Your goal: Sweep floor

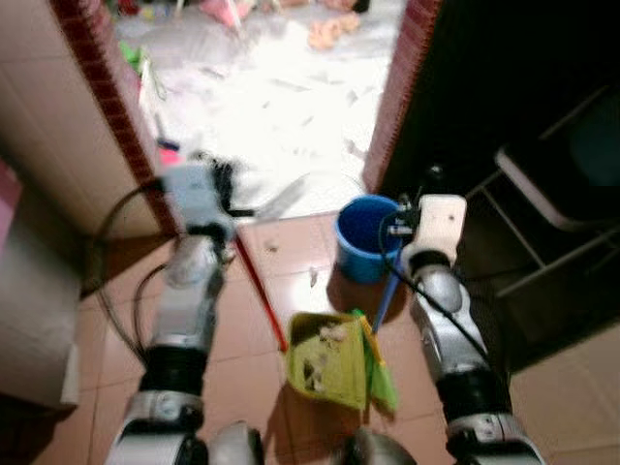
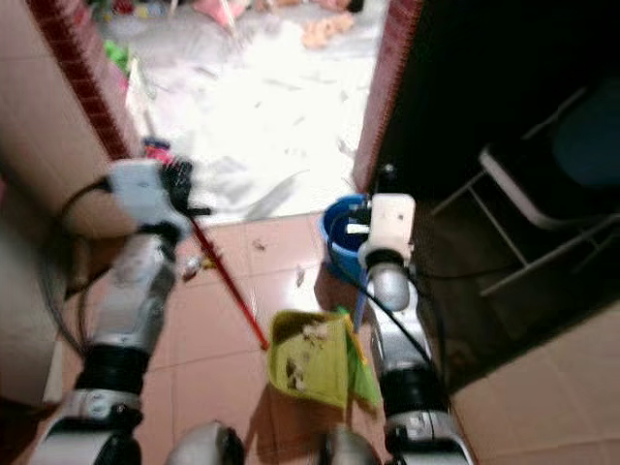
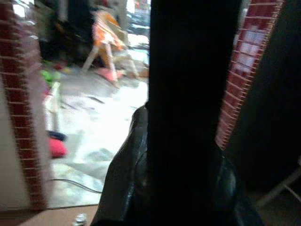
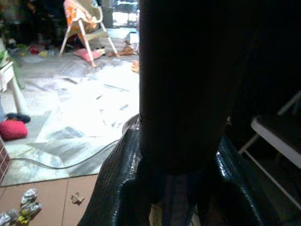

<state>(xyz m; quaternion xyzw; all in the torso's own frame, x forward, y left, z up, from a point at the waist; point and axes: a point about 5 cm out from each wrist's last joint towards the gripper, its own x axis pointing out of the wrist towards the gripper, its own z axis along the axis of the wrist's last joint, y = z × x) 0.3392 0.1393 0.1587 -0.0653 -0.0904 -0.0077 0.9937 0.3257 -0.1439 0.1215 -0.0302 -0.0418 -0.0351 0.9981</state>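
My left gripper (image 1: 231, 194) is shut on a thin red handle (image 1: 260, 286) that slants down across the brown tiles to a green dustpan (image 1: 329, 363). The dustpan hangs above the floor between my arms and holds pale scraps of rubbish. A green broom's blue handle (image 1: 386, 300) rises to my right gripper (image 1: 405, 221), which is shut on it; in the right wrist view the blue shaft (image 4: 176, 207) shows between the black fingers (image 4: 117, 188). Small crumpled scraps (image 2: 199, 262) lie on the tiles near the doorway.
A blue bucket (image 1: 363, 237) stands just behind the dustpan by the right brick doorpost (image 1: 392, 107). The left brick post (image 1: 111, 107) and a wall close in on the left. A metal-legged chair (image 1: 552, 184) stands in the dark at right. A bright littered floor (image 1: 281, 97) lies beyond.
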